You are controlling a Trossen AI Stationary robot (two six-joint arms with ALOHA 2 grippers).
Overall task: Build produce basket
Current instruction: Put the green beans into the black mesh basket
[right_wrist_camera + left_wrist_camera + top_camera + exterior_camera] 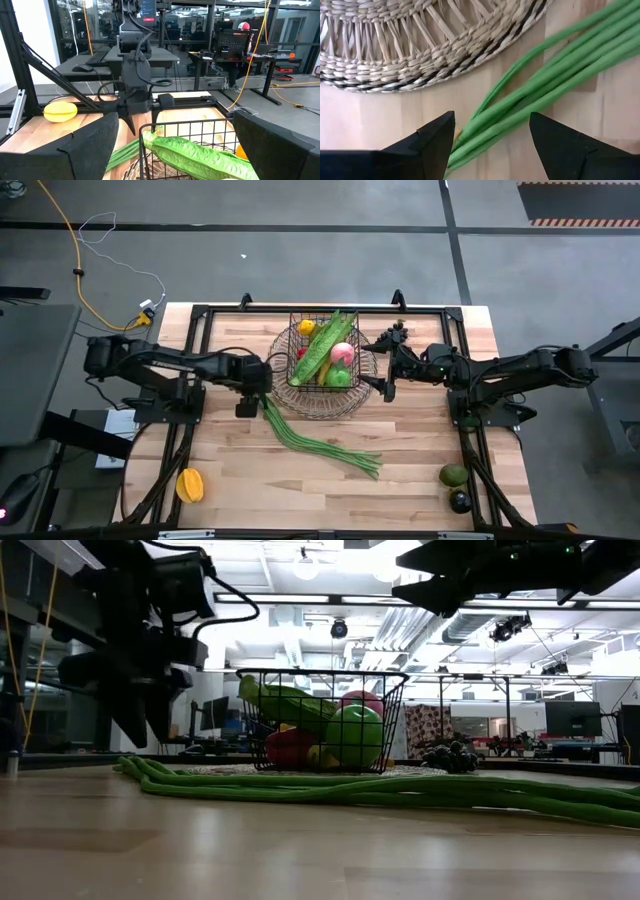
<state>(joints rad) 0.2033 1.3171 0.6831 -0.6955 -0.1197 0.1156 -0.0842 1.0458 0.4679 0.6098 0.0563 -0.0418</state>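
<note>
The wire basket (pixel 325 352) stands on a round woven mat (pixel 395 50) at the table's far middle. It holds produce: a green apple (pixel 357 735), a pink apple (pixel 342 352), a long leafy green piece (pixel 195 152) and a yellow fruit (pixel 307 327). A bundle of long green beans (pixel 320 442) lies flat on the table, running from the mat's near-left edge toward the near right. My left gripper (pixel 492 117) points down over the beans' left end (pixel 485 135), open, with one finger on either side and above them. My right gripper (pixel 176 114) is open and level at the basket's right side.
A yellow-orange fruit (pixel 189 484) lies at the near left corner. A green avocado (pixel 453 474) and a dark one (pixel 459 501) lie at the near right. Dark grapes (pixel 392 337) sit by the basket's far right. Bare wood spreads across the table's near middle.
</note>
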